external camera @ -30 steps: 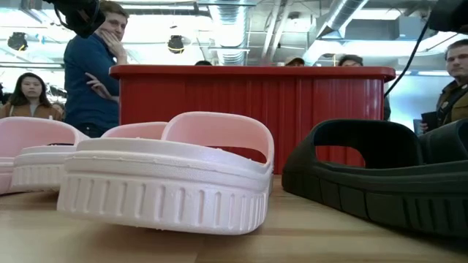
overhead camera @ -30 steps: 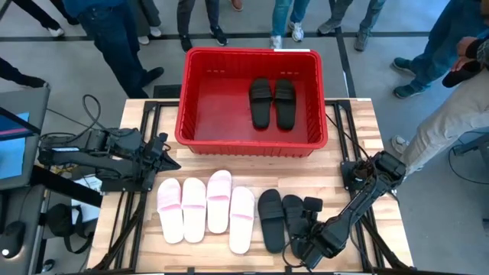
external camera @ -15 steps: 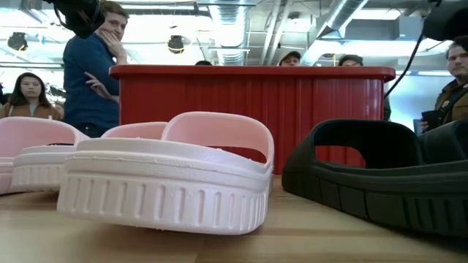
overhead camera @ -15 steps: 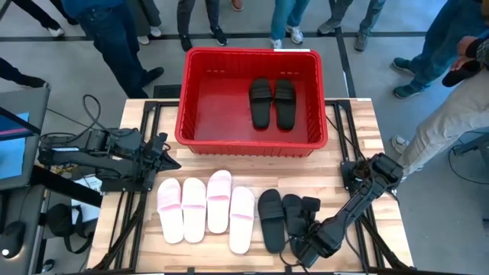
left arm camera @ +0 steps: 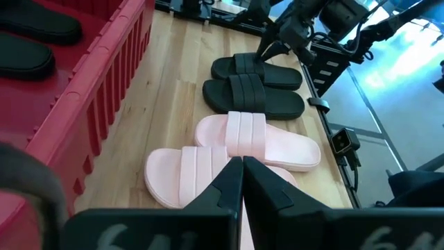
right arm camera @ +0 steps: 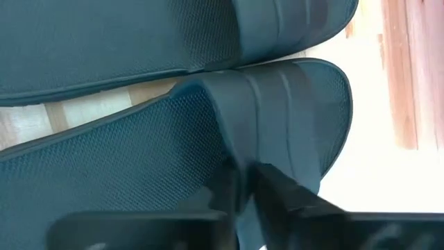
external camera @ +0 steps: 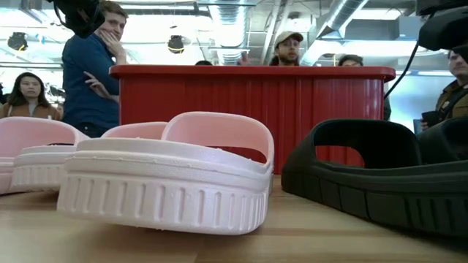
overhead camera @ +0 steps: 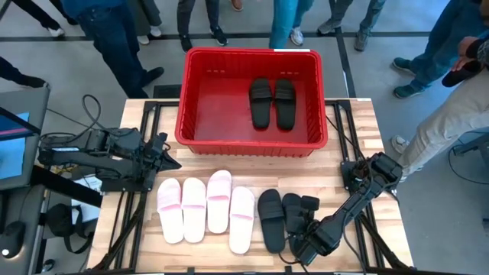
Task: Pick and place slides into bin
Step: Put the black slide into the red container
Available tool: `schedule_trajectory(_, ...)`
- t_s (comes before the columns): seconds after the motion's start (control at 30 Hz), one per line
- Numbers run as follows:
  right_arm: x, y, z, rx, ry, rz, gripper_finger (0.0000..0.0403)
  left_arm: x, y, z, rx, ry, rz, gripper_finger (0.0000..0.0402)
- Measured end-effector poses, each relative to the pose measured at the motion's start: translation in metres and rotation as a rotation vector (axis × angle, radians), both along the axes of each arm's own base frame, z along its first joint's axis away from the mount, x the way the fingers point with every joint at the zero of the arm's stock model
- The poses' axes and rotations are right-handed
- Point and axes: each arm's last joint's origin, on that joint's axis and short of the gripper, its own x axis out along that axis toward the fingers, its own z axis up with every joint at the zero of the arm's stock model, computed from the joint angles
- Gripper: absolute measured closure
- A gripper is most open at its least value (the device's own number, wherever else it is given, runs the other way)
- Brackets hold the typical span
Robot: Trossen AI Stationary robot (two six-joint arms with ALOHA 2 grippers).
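Bin (overhead camera: 195,99) at far edge of bench (overhead camera: 359,134), two black slides (overhead camera: 273,102) lying side by side inside it, toward its right; four pink slides (overhead camera: 206,208) in a row on bench near edge, two black slides (overhead camera: 280,220) just right of them; right hand (overhead camera: 304,243) low at the rightmost black slide, fingers (right arm camera: 274,191) pinched on the edge of its strap (right arm camera: 277,118); left hand (overhead camera: 164,153) hangs off bench's left side, level with bin's near corner, fingers (left arm camera: 229,184) closed on nothing; people standing beyond bench.
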Motion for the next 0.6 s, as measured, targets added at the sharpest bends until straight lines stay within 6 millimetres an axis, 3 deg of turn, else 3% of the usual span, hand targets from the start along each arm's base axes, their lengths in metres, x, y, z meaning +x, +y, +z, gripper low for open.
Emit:
schedule_trajectory(0.3,-0.002,-0.001,0.002,0.004,-0.018,-0.074,0.0398,0.000,0.000,0.000,0.005,-0.001,0.007,0.0401)
schedule_trajectory(0.6,-0.004,0.000,0.021,-0.054,0.026,-0.090,0.0401,0.000,0.000,0.000,0.012,-0.002,0.013,0.0401)
